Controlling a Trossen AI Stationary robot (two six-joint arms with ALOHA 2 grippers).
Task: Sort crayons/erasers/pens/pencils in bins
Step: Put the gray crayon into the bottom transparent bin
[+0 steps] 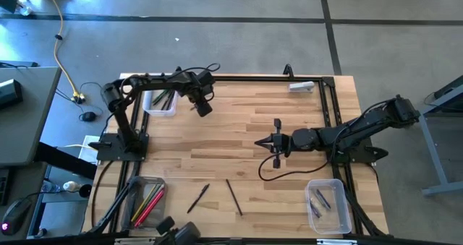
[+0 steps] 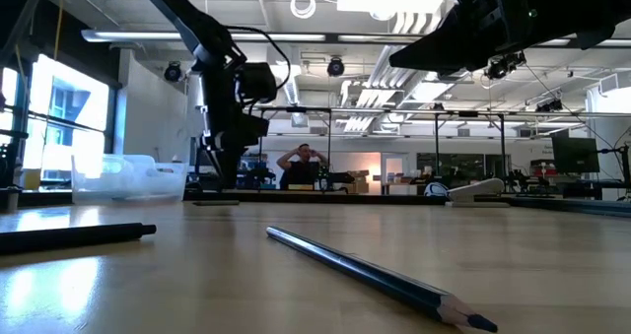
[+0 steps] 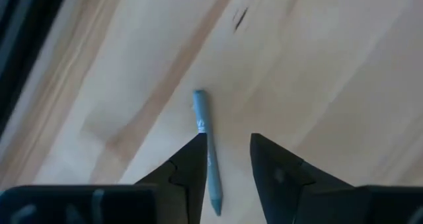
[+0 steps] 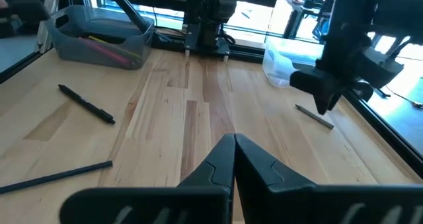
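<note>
while the left gripper (image 3: 225,161) is hanging over the pale blue-grey stick (image 3: 205,148) near the far left of the table (image 1: 289,136), the danger is showing in the left wrist view: the stick is lying closer to one finger (image 3: 187,168) than the other, so if the jaws are dropping as they stand, that finger could be landing on the stick and rolling it away, or pinching it off-centre so it is swinging out on the lift. the fingers are standing apart with nothing between them yet, released and pointing down, the arm reaching out from its base just beside the white-rimmed bin (image 1: 160,102), which is already holding a couple of dark sticks. a careless swing toward that bin could be clipping its wall, i reckon.

moving across the near edge, the grey-tinted bin (image 1: 145,200) is holding red, pink and yellow sticks, and a black pen (image 1: 198,199) and a dark pencil (image 1: 233,197) are lying loose on the wood, well apart from either gripper and waiting to be sorted.

over to the right gripper (image 4: 233,159), it is clenched on nothing, the arm stretching high over the wood toward the middle of the table and parked. the clear bin (image 1: 329,205) at the near right is holding a few grey sticks.
</note>
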